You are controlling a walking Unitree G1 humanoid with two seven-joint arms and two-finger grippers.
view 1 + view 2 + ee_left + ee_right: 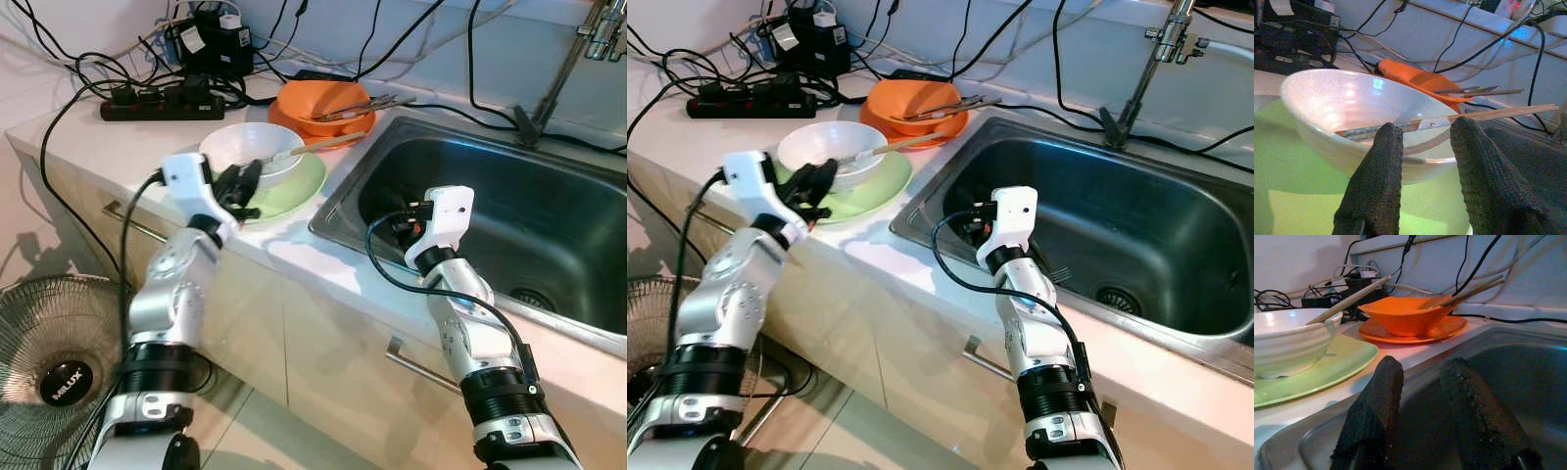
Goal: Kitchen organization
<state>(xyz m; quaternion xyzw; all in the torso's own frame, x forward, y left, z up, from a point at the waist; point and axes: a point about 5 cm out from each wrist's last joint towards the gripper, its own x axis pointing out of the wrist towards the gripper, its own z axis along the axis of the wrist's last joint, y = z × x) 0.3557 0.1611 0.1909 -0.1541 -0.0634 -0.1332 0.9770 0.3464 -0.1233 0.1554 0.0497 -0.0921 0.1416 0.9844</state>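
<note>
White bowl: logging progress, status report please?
Left end effector open at white bowl on green plate. Chopsticks rest across bowl. Right end effector open, over sink.

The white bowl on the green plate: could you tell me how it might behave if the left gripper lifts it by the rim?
The white bowl looks glazed and glossy, so probably rigid, breakable and slippery. The chopsticks lie loose across its rim, overhanging, so tilting would likely make them slide off. It sits on the smooth green plate, so a push from the left gripper may skid it.
</note>
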